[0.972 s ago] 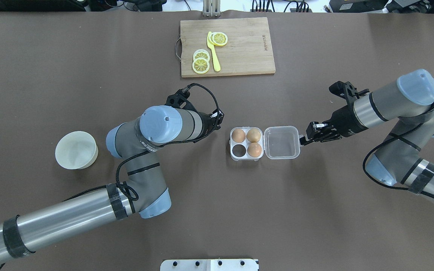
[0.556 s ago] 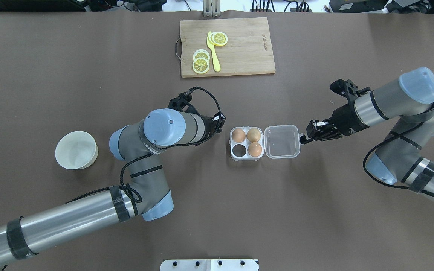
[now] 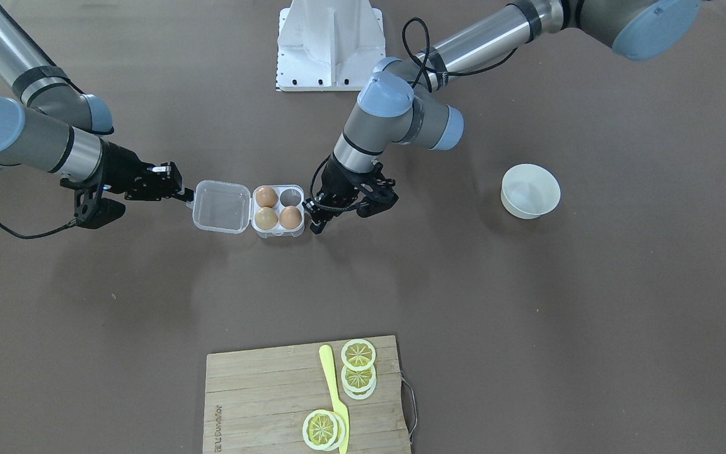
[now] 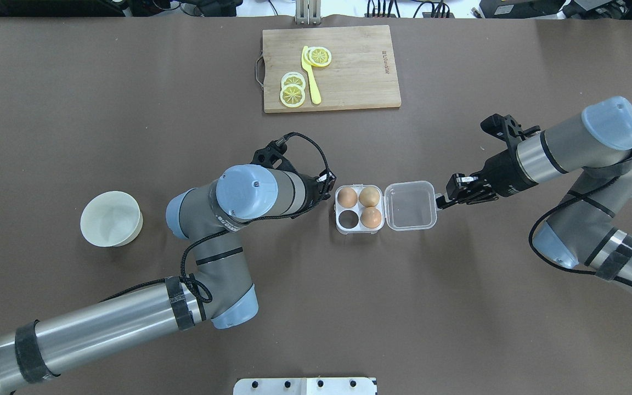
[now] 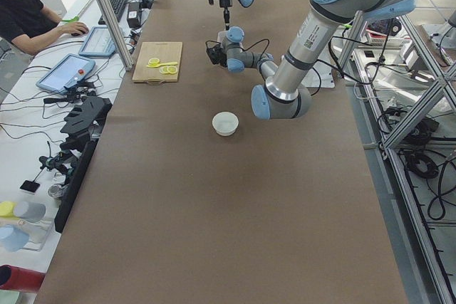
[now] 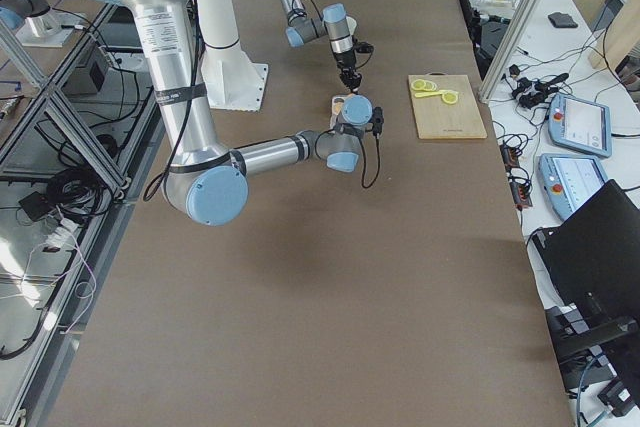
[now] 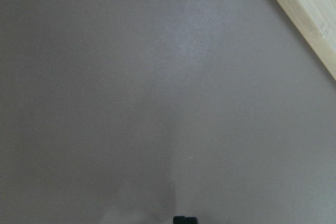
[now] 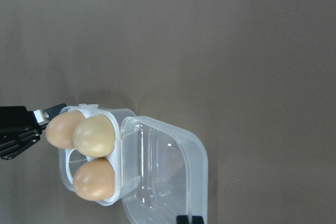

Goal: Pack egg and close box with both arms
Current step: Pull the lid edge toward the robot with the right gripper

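The box (image 4: 359, 207) is set open near the middle of the table (image 4: 316, 307). Its lid (image 4: 410, 207) is spread flat toward the robot's right. The egg (image 4: 347, 197), orange-brown, is seated in the far left cell. A second egg (image 4: 371, 218), also brown, is seated in the near right cell. A pale egg (image 4: 370, 196) is seated in the far right cell, by the hinge.

The left fingers (image 8: 48, 114) are held just beside the box's left wall, next to the egg. They are shut, with nothing between them. Whether the wall is touched cannot be told. The left arm (image 4: 247, 192) is bent at the elbow, and its wrist is hung low over the table.

The right fingers (image 4: 441, 204) are placed at the lid's outer rim, on the side away from the hinge. In the right wrist view their tips are seen narrow, close together, right at that rim. Whether the rim is pinched cannot be told. The right arm (image 4: 568, 145) is stretched in from the robot's right.

A white bowl (image 4: 111, 219) is stood well to the left of the box, beyond the left arm. A wooden board (image 4: 360, 71) is placed at the table's far side. Lemon slices (image 4: 293, 90) and a yellow knife (image 4: 310, 82) are carried on it. In the left side view a person (image 5: 28, 12) is seated at a desk beside the table.
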Controlling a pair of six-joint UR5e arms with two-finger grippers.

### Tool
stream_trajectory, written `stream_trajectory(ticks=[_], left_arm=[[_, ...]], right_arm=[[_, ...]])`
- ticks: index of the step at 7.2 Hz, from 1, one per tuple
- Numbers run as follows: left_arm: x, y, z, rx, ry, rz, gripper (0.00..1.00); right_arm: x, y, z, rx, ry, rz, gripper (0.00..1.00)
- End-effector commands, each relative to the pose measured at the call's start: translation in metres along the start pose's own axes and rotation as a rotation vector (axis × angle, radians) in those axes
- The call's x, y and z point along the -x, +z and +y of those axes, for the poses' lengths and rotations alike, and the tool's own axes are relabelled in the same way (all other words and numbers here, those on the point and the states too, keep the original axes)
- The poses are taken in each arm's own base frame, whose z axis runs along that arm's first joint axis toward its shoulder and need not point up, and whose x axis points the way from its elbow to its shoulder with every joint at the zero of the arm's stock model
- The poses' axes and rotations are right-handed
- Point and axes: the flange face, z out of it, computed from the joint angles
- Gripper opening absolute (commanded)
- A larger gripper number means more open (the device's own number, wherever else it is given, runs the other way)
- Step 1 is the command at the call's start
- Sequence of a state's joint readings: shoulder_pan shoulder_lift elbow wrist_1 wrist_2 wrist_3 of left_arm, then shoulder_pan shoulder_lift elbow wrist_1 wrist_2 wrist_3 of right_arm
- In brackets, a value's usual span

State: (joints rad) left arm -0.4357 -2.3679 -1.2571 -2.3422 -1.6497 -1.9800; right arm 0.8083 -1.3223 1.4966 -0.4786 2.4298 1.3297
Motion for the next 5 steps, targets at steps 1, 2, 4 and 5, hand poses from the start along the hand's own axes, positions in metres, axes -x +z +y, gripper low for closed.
stream_trajectory(ticks=[1, 2, 4, 5], left_arm=[[0.0037, 0.0029, 0.0085, 0.009, 0.003, -0.006, 0.0], [0.0015, 0.0027, 0.0121, 0.013, 0.004, -0.005, 0.0], [-0.0048, 0.0009, 0.015, 0.017, 0.004, 0.004, 0.0], [-0.0036, 0.0016, 0.0182, 0.019, 0.005, 0.003, 0.0]], right_arm=[[0.0067, -0.001, -0.0006, -0.002, 0.006, -0.008, 0.0], [0.0094, -0.0008, -0.0015, -0.003, 0.009, -0.011, 0.0], [0.0109, -0.0017, -0.0022, -0.005, 0.01, -0.013, 0.0], [0.0137, -0.0015, -0.0031, -0.005, 0.009, -0.016, 0.0]])
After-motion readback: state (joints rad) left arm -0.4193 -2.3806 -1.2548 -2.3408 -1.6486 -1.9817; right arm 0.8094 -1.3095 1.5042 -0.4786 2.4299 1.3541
